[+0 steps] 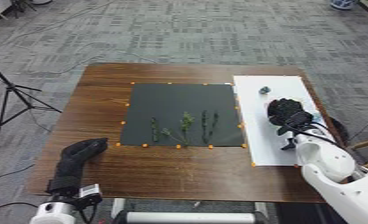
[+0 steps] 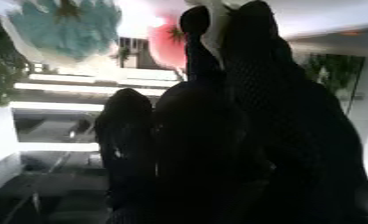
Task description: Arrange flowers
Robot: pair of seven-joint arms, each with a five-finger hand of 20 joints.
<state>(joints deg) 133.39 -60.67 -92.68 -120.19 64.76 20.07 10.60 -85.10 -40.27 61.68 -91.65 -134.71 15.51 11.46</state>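
Right hand (image 1: pixel 299 120): right side, at pink and teal flowers on white board (image 1: pixel 262 127); grip cannot be told. Left hand (image 1: pixel 77 154): near left, fingers relaxed, narrow spacing. Green stems (image 1: pixel 187 122) lie on dark mat (image 1: pixel 170 97), centre.

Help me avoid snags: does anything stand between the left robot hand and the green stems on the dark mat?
Nothing visible does: in the head view, tabletop and the mat's edge, with small orange marks, lie between the left robot hand and the nearest stem.
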